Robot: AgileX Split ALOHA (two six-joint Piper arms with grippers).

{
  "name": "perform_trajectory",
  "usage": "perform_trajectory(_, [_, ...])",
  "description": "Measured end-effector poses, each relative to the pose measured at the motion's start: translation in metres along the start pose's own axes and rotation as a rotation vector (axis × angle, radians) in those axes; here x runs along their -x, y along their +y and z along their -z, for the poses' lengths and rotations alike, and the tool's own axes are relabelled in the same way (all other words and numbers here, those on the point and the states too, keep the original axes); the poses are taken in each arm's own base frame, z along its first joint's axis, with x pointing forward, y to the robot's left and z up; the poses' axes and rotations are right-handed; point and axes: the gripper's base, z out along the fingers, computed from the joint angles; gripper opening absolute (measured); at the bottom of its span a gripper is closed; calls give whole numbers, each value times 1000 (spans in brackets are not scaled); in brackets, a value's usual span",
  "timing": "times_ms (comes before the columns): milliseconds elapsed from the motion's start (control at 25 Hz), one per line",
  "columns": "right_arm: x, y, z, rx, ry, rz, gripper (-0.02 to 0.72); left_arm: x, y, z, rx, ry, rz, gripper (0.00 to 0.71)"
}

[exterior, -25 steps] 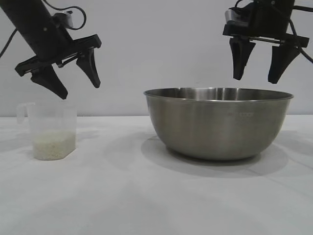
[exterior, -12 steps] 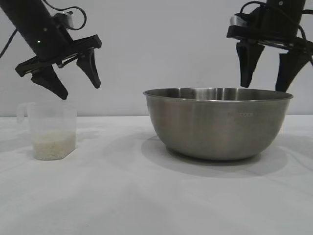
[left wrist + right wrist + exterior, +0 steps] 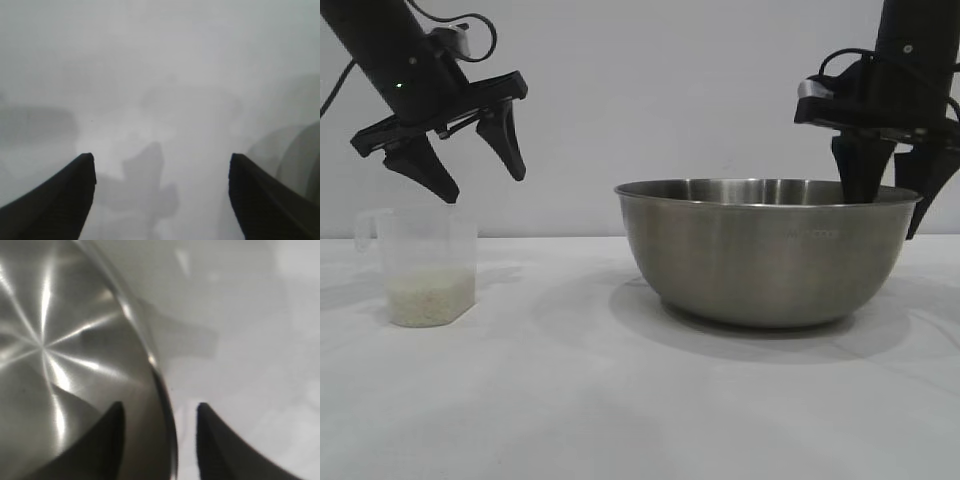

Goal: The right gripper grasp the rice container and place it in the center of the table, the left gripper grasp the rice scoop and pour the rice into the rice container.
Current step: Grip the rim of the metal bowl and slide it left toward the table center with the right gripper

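Exterior view: my right gripper (image 3: 890,195) straddles the rice container (image 3: 766,250) rim, fingers parted, one inside, one outside. My left gripper (image 3: 470,170) hangs wide above the rice scoop (image 3: 420,265) holding rice (image 3: 420,298).

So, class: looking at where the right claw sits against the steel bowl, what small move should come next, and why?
Probably close the right gripper on the steel mixing bowl's rim. Its open fingers straddle the rim, one inside the bowl and one outside, so squeezing should secure a grasp. The left gripper hangs open above the measuring cup, waiting.
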Motion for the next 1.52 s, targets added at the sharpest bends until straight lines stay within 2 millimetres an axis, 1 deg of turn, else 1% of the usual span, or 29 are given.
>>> perform_trajectory(80, [0,4,-1,2,2,8,0,0,0,0,0,0,0,487])
perform_trajectory(160, [0,14,-3,0,7,32,0,0,0,0,0,0,0,487])
perform_trajectory(440, [-6,63,-13,-1,26,146,0,0,0,0,0,0,0,487])
perform_trajectory(520, [-7,69,-14,5,30,158,0,0,0,0,0,0,0,487])
perform_trajectory(600, [-8,71,-15,5,30,163,0,0,0,0,0,0,0,487])
perform_trajectory(720, [-8,70,-15,-4,31,166,150,0,0,0,-1,3,0,487])
perform_trajectory(880, [-7,71,-11,-10,18,172,470,-3,0,0,-1,34,-23,487])
perform_trajectory(920, [-6,72,-7,-13,6,177,547,-4,0,0,-1,48,-40,487])
perform_trajectory(960, [-5,72,-2,-18,-8,183,606,-6,0,0,-2,63,-58,487])
perform_trajectory(1000, [-5,73,6,-30,-31,192,636,-7,0,0,0,76,-78,430])
perform_trajectory(1040, [-4,74,14,-44,-53,202,658,-8,0,1,0,94,-97,392])
perform_trajectory(1080, [-4,75,21,-57,-74,212,641,-7,0,2,0,104,-118,349])
perform_trajectory(1160, [-7,75,37,-91,-111,230,641,-2,-3,9,0,101,-146,277])
perform_trajectory(1200, [-8,75,44,-106,-129,237,641,0,-5,13,0,97,-157,258])
perform_trajectory(1240, [-10,74,51,-120,-145,240,641,4,-6,16,1,86,-168,273])
perform_trajectory(1360, [-15,65,72,-133,-187,217,641,13,-11,29,0,50,-189,273])
perform_trajectory(1440, [-19,51,88,-139,-222,181,641,15,-13,34,-4,48,-196,344])
perform_trajectory(1520, [-26,37,100,-143,-242,145,641,15,-15,38,-10,59,-200,336])
